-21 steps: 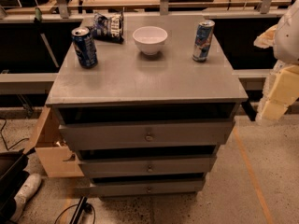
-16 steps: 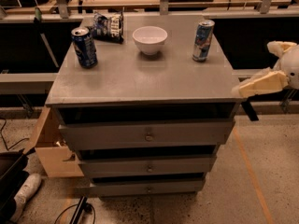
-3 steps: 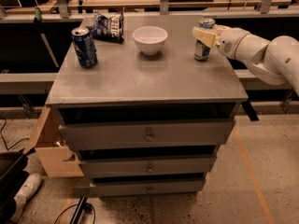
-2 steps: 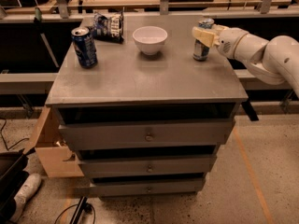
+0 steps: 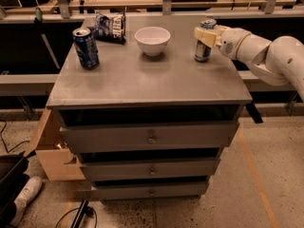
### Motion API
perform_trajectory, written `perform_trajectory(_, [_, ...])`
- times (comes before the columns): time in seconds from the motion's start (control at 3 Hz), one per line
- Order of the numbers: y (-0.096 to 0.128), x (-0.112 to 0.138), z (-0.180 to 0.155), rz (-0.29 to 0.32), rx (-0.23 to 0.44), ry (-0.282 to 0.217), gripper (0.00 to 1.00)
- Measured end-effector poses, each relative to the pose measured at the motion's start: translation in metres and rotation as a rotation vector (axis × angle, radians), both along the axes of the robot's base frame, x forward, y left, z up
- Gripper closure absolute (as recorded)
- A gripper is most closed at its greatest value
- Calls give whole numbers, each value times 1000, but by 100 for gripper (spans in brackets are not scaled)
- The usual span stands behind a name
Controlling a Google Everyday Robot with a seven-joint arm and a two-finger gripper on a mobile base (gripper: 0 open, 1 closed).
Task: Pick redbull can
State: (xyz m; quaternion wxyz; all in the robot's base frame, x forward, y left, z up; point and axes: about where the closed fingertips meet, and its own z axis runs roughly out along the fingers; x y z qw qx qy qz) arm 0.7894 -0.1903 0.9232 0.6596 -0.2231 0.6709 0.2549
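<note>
Your pincer [image 5: 204, 36] against the upright redbull can [image 5: 203, 53], far right of the desk [image 5: 142, 82], grip you cannot tell

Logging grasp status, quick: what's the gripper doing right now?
Gripper: at the upper part of the redbull can, which stands on the cabinet top; open or closed cannot be told.

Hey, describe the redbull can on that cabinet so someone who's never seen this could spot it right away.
Find the grey drawer cabinet and look at its top's back right corner, right of the white bowl. The redbull can stands upright there, with the gripper at its upper half. It is slim, silver and blue, unlike the wider dark blue can at the left.
</note>
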Motion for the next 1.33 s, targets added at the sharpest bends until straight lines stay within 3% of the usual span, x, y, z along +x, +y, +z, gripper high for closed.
perform_trajectory(0.33, [1, 1, 46, 21, 21, -32, 100])
perform_trajectory(1.0, [-10, -13, 155, 29, 37, -151, 100])
perform_trajectory(1.33, [-10, -13, 155, 29, 37, -151, 100])
